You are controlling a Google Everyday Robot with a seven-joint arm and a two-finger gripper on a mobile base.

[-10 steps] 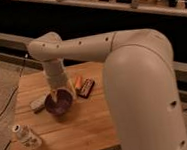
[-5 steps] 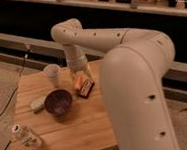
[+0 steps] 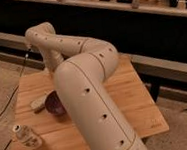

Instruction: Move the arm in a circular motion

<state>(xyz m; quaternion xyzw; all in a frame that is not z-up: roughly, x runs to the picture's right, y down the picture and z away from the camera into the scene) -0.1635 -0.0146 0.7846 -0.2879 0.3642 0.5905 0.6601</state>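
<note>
The arm (image 3: 88,85) is a thick cream-white jointed tube with dark screw holes. It rises from the bottom right, crosses the middle of the wooden table (image 3: 134,98) and bends at an elbow (image 3: 38,34) at the upper left. From there a thinner segment (image 3: 55,57) drops down behind the big segment. The gripper is hidden behind that big segment, above the table's back middle.
A purple bowl (image 3: 52,103) sits on the table's left part, partly covered by the arm, with a pale flat object (image 3: 38,102) beside it. A clear bottle (image 3: 28,136) stands near the front left corner. A cable (image 3: 11,95) runs down the left. A dark rail (image 3: 156,63) stands behind.
The big arm segment has swung left over the table's middle, uncovering the right side. The elbow has moved back to the left. The cup, the snack packet and the gripper are now hidden.
</note>
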